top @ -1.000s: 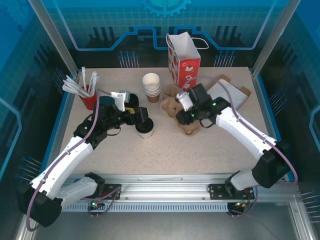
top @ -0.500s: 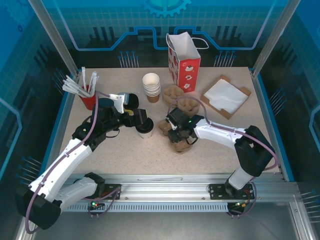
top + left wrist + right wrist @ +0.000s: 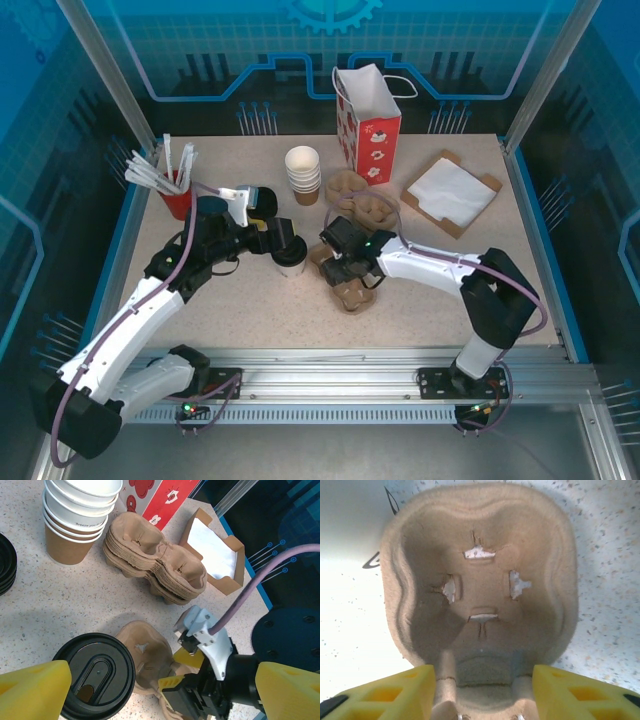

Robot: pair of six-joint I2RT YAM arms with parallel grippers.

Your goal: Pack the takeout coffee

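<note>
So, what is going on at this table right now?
Two robot arms are packing a coffee. The left gripper is open, its fingers well above the lidded cup, which stands on the table. The right gripper is at a loose carrier lying beside the cup, with a finger on each side of its middle; whether it grips cannot be told. The cup is not yet in the carrier. The bag stands at the back.
</note>
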